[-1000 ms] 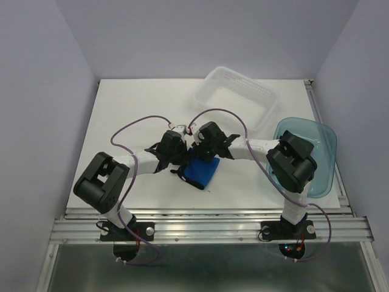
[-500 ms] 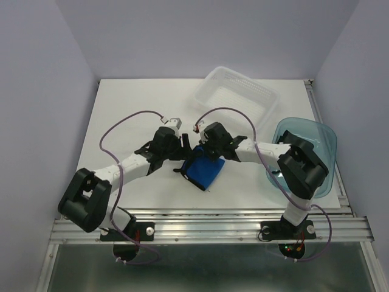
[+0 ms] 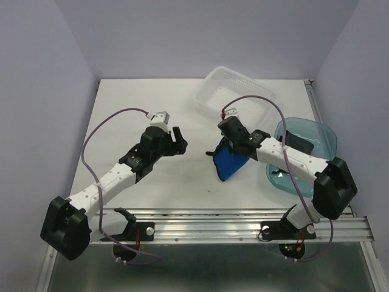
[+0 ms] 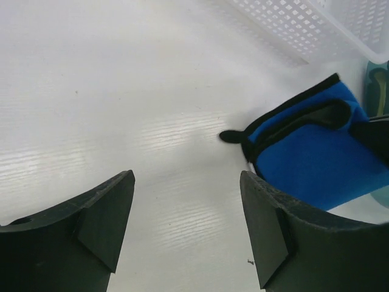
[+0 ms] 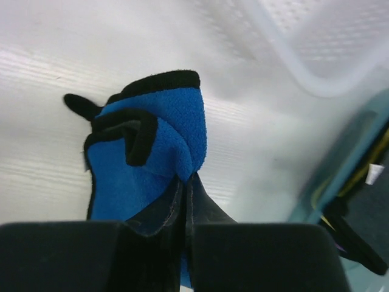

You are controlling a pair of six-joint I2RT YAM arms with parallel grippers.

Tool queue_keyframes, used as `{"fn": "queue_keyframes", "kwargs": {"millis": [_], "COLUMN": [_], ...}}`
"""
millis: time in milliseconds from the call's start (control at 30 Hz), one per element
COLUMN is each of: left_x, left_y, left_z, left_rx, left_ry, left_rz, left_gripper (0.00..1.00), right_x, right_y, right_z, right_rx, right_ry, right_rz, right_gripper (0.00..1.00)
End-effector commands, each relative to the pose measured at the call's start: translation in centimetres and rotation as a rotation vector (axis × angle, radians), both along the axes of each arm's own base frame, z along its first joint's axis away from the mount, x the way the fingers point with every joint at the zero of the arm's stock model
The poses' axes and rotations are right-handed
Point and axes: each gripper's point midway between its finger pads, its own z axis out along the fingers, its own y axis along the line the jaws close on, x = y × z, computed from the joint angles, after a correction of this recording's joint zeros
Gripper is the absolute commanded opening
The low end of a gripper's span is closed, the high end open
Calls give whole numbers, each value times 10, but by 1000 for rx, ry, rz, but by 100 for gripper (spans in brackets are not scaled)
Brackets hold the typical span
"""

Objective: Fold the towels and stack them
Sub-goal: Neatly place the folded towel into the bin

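**Blue towel folded, stacking step**

Table (image 3: 121,109): basket (image 3: 243,91) at back, tray (image 3: 322,137) at rt. Folded blue towel (image 3: 230,161) hangs mid-table, near tray. R gripper (image 5: 185,201) pinches its top edge; L gripper (image 4: 185,207) spread wide, empty. Next, prob.: set towel in tray w/o it unfolding.

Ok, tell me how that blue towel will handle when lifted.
Probably floppy: the blue towel bunches and curls where the right pincer pinches it. Likely light, being a thin small cloth. Its fuzzy surface looks grippy, so slipping seems unlikely, though the loose folds may fall open.
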Motion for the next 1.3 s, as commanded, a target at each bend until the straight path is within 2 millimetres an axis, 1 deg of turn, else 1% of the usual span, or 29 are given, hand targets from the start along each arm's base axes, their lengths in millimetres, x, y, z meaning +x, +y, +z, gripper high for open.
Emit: {"fn": "queue_keyframes", "kwargs": {"millis": [0,33,67,100,133,167,200,233,267,300,333,367,467,500,567,667,700,800,833,867,900,967,1000,1067,1100,1167,1200,1267], "left_x": [-1,-2,-2,-3,-3,-3,-3,-3,-3,-3,-3,-3,-3,-2,-2,-3,-3,-3,-2,-2,-2,-1,-2,-1,-1,0,0,1], "left_y": [12,13,13,14,15,14,15,15,15,15,15,15,15,15,14,14,15,14,14,14,13,12,12,11,10,9,9,9], "left_z": [2,4,4,2,1,2,1,2,2,1,1,1,1,2,1,0,-1,-2,-2,-3,-3,-4,-7,-9,-9,-12,-12,-13], "left_rx": [12,7,6,8,9,8,10,9,9,10,8,7,10,7,7,7,11,10,10,13,13,12,16,19,19,23,24,27], "left_ry": [-23,-29,-31,-30,-29,-30,-30,-31,-31,-30,-29,-30,-32,-33,-32,-30,-28,-26,-26,-26,-24,-22,-17,-9,-9,-1,-2,2], "left_rz": [44,46,46,51,52,52,53,53,53,51,54,53,56,54,52,49,50,51,51,49,47,42,40,40,36,35,34,34], "left_gripper": [82,82,82,82,82,82,82,82,82,82,82,82,82,82,82,82,82,82,82,82,82,82,82,82,83,82,82,82], "right_x": [8,8,6,8,11,13,17,21,24,27,31,34,43,45,50,54,53,48,46,41,38,33,30,29,27,26,24,21], "right_y": [-51,-64,-65,-78,-86,-93,-107,-114,-119,-129,-132,-139,-146,-151,-158,-182,-186,-196,-199,-202,-210,-220,-228,-233,-236,-238,-246,-255], "right_z": [56,60,65,73,78,79,80,87,90,95,101,110,126,131,135,139,141,137,131,122,118,113,104,99,92,85,81,75], "right_rx": [-35,-28,-10,11,31,43,53,67,79,89,109,138,204,228,256,314,334,384,379,382,381,393,397,400,393,378,366,346], "right_ry": [-132,-134,-143,-163,-180,-186,-188,-213,-221,-235,-255,-279,-332,-346,-360,-376,-381,-376,-365,-353,-354,-359,-344,-339,-323,-310,-309,-299], "right_rz": [-206,-253,-262,-305,-332,-358,-394,-411,-425,-455,-463,-482,-504,-518,-549,-644,-655,-684,-698,-715,-744,-770,-794,-804,-811,-821,-849,-870], "right_gripper": [1,1,1,1,1,1,1,1,1,1,1,1,1,1,1,1,1,1,1,1,1,1,1,1,1,1,1,1]}}
